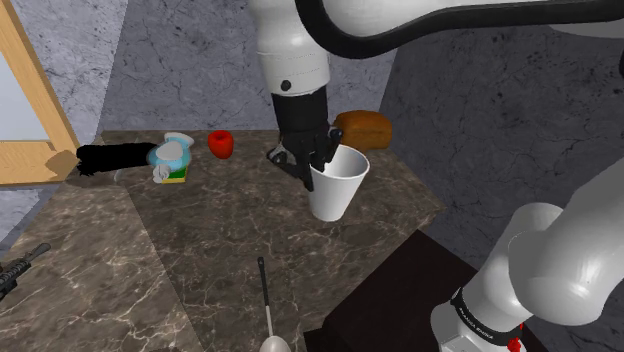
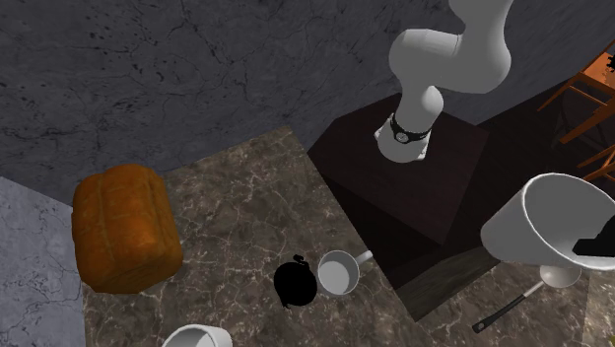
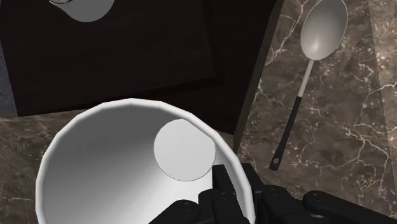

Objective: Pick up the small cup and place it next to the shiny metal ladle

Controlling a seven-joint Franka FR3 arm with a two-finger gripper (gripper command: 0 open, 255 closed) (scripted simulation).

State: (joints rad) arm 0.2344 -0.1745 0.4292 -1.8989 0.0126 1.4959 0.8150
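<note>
My gripper [image 1: 318, 160] is shut on the rim of a white, tapered cup [image 1: 338, 183], one finger inside and the other outside the wall. In the wrist view the cup [image 3: 127, 172] sits right at my gripper [image 3: 238, 182], held upright over the edge between the dark stand [image 3: 127, 57] and the marble counter. The metal ladle [image 3: 321, 32] lies flat on the counter beyond the cup, its dark handle pointing back toward my fingers. In the shoulder view the ladle [image 1: 268, 310] lies near the front edge. The second exterior view has the cup [image 2: 557, 232] over the ladle [image 2: 508, 311].
A brown bread loaf [image 1: 362, 127], a red object [image 1: 221, 143], a blue-and-white item [image 1: 172, 158] and a black object [image 1: 115, 157] line the counter's back. A small mug [image 2: 340, 271] and a black object [image 2: 294, 283] stand near the loaf [image 2: 123, 229]. A wooden frame [image 1: 30, 110] stands far left.
</note>
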